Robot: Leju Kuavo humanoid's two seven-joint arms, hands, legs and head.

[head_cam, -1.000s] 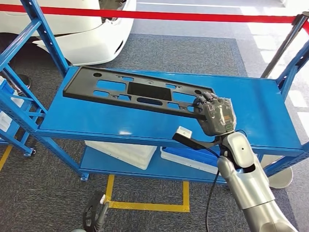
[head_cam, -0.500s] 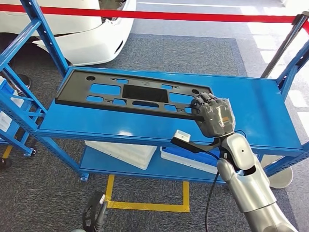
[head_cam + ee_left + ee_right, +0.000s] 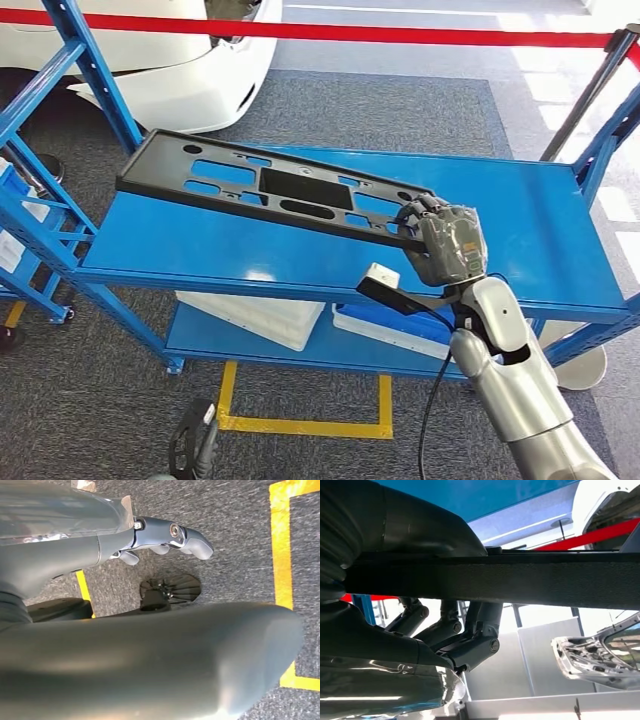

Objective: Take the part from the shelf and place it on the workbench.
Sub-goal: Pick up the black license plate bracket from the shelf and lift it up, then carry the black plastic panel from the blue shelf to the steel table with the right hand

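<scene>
The left hand (image 3: 166, 535) hangs over the floor with its fingers loosely apart and nothing in them. The part (image 3: 264, 187), a long, flat black panel pierced with cut-outs, sits above the blue shelf (image 3: 543, 230) with its far left end raised off the surface; it looks stiff and fairly light, though its length would likely make it lever and twist when held at one end. The right hand (image 3: 445, 240) grips it at its right end, fingers wrapped over the edge.
</scene>
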